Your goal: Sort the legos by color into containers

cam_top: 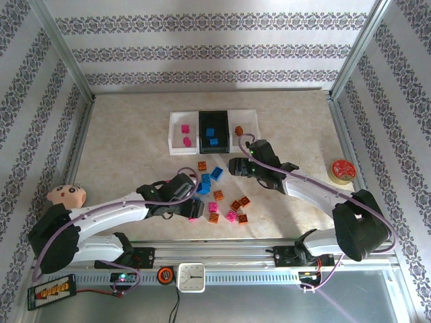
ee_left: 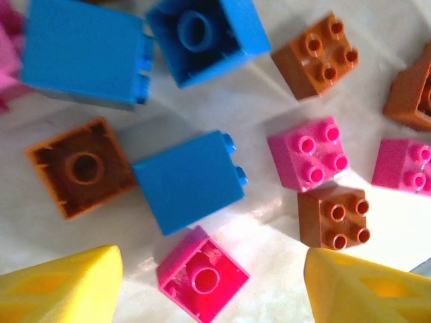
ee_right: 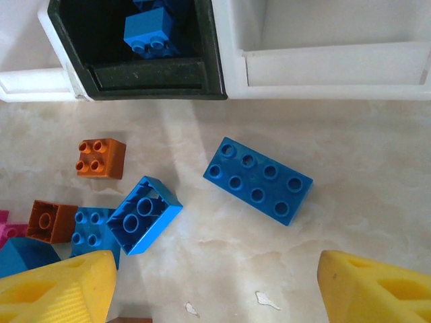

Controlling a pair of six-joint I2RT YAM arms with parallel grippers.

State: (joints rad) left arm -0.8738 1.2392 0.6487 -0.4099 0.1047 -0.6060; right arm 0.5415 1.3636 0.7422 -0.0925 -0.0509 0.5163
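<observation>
Left gripper (ee_left: 212,291) is spread wide over the loose pile of legos (cam_top: 222,195), and a pink brick (ee_left: 202,281) lies studs-down between its yellow fingertips (ee_left: 60,286), with a gap on both sides. So nothing's pinched yet.

My worry is crowding. A blue brick (ee_left: 190,180) on its side is right up against the pink one's top corner, and a brown brick (ee_left: 335,215) sits just above the other fingertip. If the fingers close slightly off, they could catch a neighbour or squirt the pink one sideways. I honestly can't tell how low the fingers are.

Right gripper (ee_right: 215,289) is spread too, holding nothing, and it hovers near a long blue brick (ee_right: 258,180) just in front of the right bin (ee_right: 148,75). That brick lies at an angle to the fingers, so a squeeze across its corners could twist it out.

The containers (cam_top: 170,134) hold 2 pink in the left bin, blue in the black 1 and 1 brown in the right bin. A sloppy drop could easily land in the wrong bin.
</observation>
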